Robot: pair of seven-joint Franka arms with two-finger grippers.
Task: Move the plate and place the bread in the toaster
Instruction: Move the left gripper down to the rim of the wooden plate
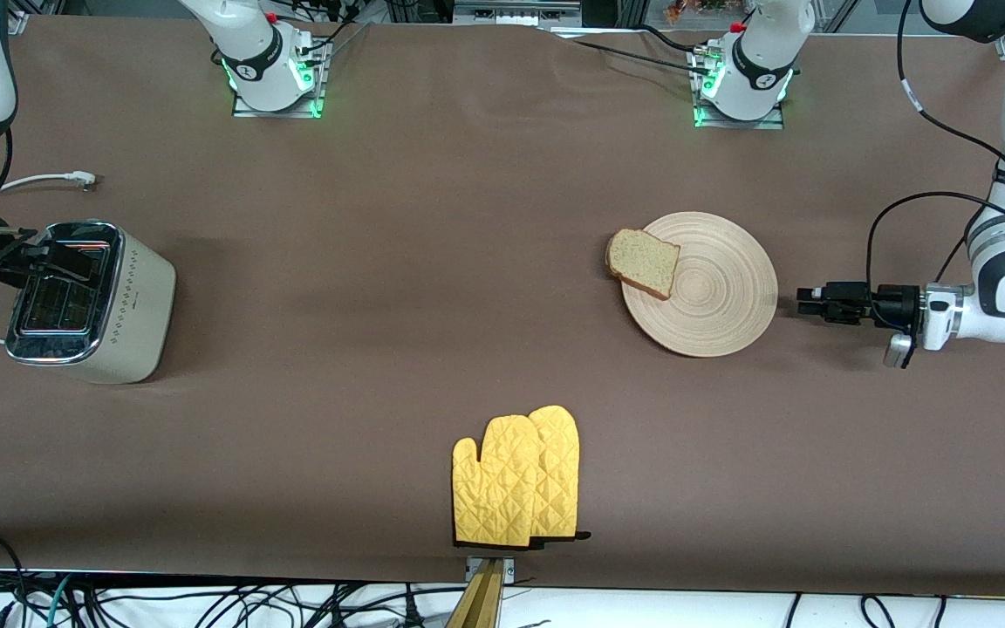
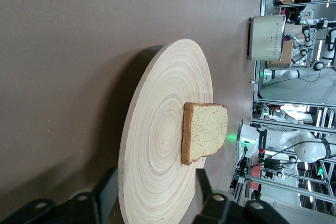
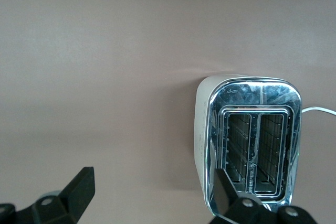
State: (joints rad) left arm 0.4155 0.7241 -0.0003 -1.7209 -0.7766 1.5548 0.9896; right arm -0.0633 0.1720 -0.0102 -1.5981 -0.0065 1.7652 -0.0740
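The beige ringed plate (image 1: 712, 296) lies on the brown table toward the left arm's end. The brown bread slice (image 1: 642, 262) rests on the plate's rim on the side toward the right arm, overhanging it. My left gripper (image 1: 803, 303) is open, low and level beside the plate's rim, a small gap away. In the left wrist view the plate (image 2: 157, 145) and bread (image 2: 203, 131) show ahead of the open left gripper (image 2: 155, 187). The cream toaster (image 1: 92, 301) stands at the right arm's end. My right gripper (image 1: 27, 257) is open over the toaster (image 3: 249, 145), empty (image 3: 153, 184).
Two yellow oven mitts (image 1: 516, 480) lie near the table's front edge, nearer to the camera than the plate. The toaster's white cord (image 1: 58, 180) runs on the table farther from the camera. Both arm bases stand along the table's back edge.
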